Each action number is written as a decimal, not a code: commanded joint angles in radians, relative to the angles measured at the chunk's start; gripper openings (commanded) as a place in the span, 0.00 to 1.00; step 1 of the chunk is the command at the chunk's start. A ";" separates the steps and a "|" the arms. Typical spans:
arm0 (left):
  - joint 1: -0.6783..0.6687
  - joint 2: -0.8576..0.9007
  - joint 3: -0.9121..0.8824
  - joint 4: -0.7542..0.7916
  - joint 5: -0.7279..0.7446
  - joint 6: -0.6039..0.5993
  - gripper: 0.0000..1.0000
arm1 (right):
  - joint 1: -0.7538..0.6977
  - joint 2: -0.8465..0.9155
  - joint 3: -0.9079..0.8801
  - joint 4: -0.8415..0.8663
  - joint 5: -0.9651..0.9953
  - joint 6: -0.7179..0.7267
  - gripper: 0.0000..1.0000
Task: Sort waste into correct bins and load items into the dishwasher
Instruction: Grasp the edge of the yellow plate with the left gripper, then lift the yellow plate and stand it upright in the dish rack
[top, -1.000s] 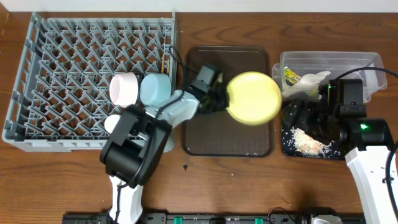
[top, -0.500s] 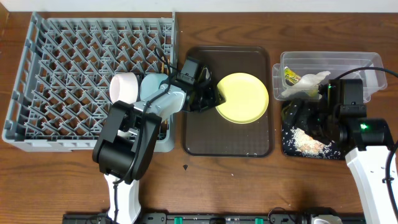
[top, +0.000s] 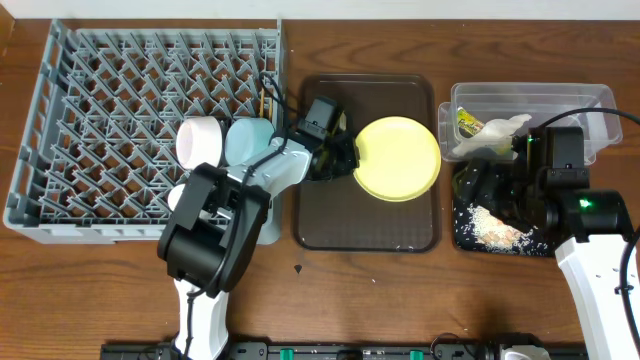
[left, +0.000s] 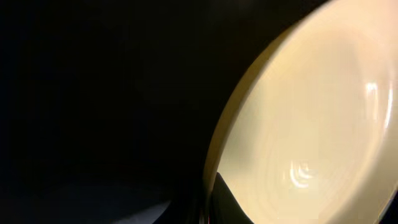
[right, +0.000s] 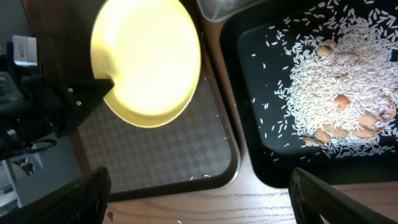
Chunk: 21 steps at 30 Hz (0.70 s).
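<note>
Grey plastic dish rack (top: 60, 150) with upright pegs fills the table's 9 o'clock side. The white-pinkish bowl (top: 200, 140) and light blue bowl (top: 247, 142) stand on edge side by side near its 4 o'clock corner, so the pegs keep them upright. A small white cup (top: 180, 197) sits just below them, partly hidden by the arm. Thin wooden chopsticks (top: 265, 100) look parked against the rack's 3 o'clock wall, but they're hard to make out.

The left gripper (top: 351, 160) is clamped on the round yellow plate (top: 400, 158) at the plate's 9 o'clock rim. A rim pinch is the only hold a flat plate offers. The left wrist view shows two fingertips pinching the rim. The plate still lies on the dark brown serving tray (top: 365, 230). My read is that it's the last dish and is heading to the rack.

At 3 o'clock, the clear rectangular plastic tub (top: 575, 98) holds the green-yellow wrapper packet (top: 466, 122) and crumpled white tissue (top: 497, 133), so dry waste is sorted. The shallow black rectangular tray (top: 467, 236) below it holds the whitish rice-like scraps (right: 329, 87), so food waste is separate.

The right gripper (right: 199, 199) hangs over the black tray with its jaws wide apart and nothing held. It's well clear of the plate's path.

Risk: the plate could slip in the thin rim grip while it's carried across.
</note>
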 joint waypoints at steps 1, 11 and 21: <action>0.013 0.039 -0.029 -0.048 -0.059 0.010 0.07 | -0.003 -0.001 0.012 -0.009 0.003 -0.010 0.89; 0.143 -0.360 -0.029 -0.121 -0.056 0.144 0.08 | -0.004 -0.001 0.011 -0.011 0.003 -0.010 0.89; 0.515 -0.749 -0.029 -0.332 -0.185 0.326 0.07 | -0.004 -0.001 0.011 -0.014 0.003 -0.010 0.90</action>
